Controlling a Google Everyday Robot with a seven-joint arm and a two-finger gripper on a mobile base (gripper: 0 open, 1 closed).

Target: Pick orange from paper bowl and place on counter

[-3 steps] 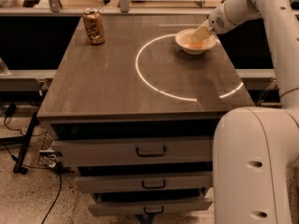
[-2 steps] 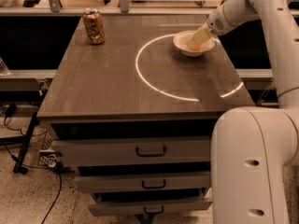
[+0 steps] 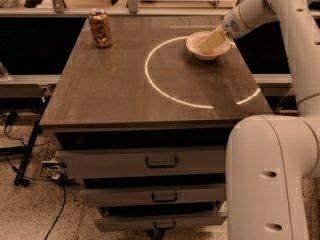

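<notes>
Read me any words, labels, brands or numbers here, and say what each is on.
None can be read.
The drink can has printing, too blurred to make out.
The counter bears only a white ring, no lettering.
The gripper, down in the paper bowl, shows no markings.

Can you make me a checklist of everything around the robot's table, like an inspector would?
Surface: grey-brown counter with a white ring marked on it.
Job's things: paper bowl at far right; orange not visible, perhaps hidden by the gripper.
Clutter: drink can, upright, far left corner.
Grippers: gripper down inside the bowl.
Cables: black cables on the floor, left.
Surroundings: drawers below; robot's white body front right.
</notes>
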